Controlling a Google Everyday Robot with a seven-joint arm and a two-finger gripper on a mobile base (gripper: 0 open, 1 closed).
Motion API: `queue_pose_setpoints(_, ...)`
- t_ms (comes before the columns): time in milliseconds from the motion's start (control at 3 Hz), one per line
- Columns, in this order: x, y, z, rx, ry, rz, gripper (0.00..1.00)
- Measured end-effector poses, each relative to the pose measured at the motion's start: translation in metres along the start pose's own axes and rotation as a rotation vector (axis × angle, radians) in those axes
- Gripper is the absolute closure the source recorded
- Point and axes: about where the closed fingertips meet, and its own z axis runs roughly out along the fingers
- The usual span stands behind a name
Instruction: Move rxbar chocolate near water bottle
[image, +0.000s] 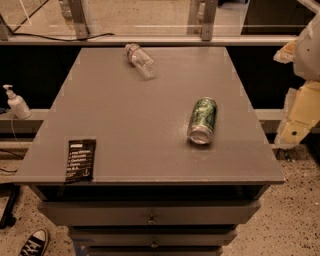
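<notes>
Three objects lie on a grey table (150, 155), well apart from one another.

Bar (80, 160): a flat black wrapper with lines of white text. It lies flat at the near left corner, close to both the front and left edges, with its long side running roughly front to back.

Bottle (140, 60): clear ribbed plastic, lying on its side near the far edge and slightly left of centre. Its cap points toward the far left.

Can (202, 120): green, lying on its side at the right of the tabletop, about mid-depth. Its silver end faces the near edge.

The bar and bottle sit at nearly opposite ends of the surface with bare tabletop between them, and the can lies to the right of both.

Gripper (295, 125): pale yellowish, beside the table's right edge and touching none of the three objects. Whether it is open or closed cannot be told.

Surroundings: a white pump dispenser (16, 102) stands on a ledge at left, drawers (150, 215) sit under the tabletop, and a black shoe (34, 243) rests on the speckled floor at lower left.
</notes>
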Motion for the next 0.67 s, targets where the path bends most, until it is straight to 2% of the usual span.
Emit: queue_pose_setpoints(667, -0.0060, 0.0026, 0.0061, 0.020, -0.019, 0.015, 0.00)
